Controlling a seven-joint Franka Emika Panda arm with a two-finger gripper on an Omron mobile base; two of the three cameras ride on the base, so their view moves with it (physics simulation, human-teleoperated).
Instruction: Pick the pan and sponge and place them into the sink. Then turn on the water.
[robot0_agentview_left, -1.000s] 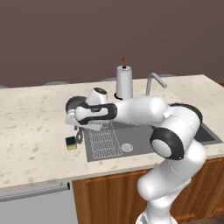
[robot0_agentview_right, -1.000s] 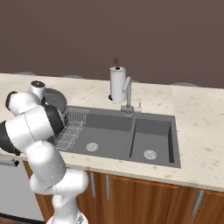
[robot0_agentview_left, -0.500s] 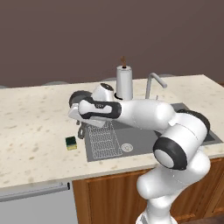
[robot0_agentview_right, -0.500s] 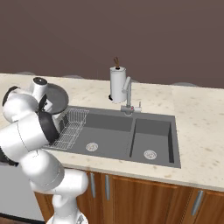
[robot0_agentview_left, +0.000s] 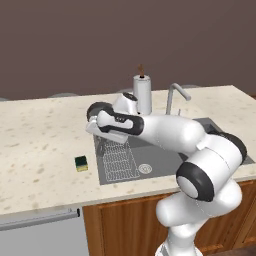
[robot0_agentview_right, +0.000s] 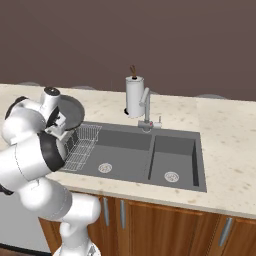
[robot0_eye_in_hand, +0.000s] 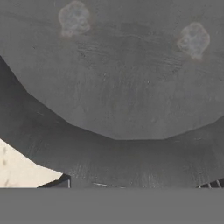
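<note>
While the white arm is reaching across the left end of the basin, its tool (robot0_agentview_right: 64, 121) is clenching on the round, shallow, dark grey cast-iron pan (robot0_agentview_right: 69, 112), and it is carrying that pan tilted up on edge rather than flat, probably because the grip is at the rim or handle and the weight is hanging from there. In the hand view the pan (robot0_eye_in_hand: 118, 87) is lying right up against the tool, its dark inner face spreading across nearly everything ahead, so the fingertips themselves are hidden. Seen from the right, the pan is hanging at the left rim of the large rectangular dark grey sink (robot0_agentview_right: 175, 150), just above the ribbed wire rack (robot0_agentview_right: 82, 145), lifted off the speckled beige surface (robot0_agentview_left: 40, 135) and not yet down inside. The small yellow sponge with a dark green top (robot0_agentview_left: 81, 163) is resting on that surface just beside the sink's left edge, apart from the tool and untouched. Behind the basin the curved grey metal faucet (robot0_agentview_left: 173, 97) is standing next to the white paper towel roll (robot0_agentview_left: 142, 94), with no water running, so that step is looking like one of those still left.
</note>
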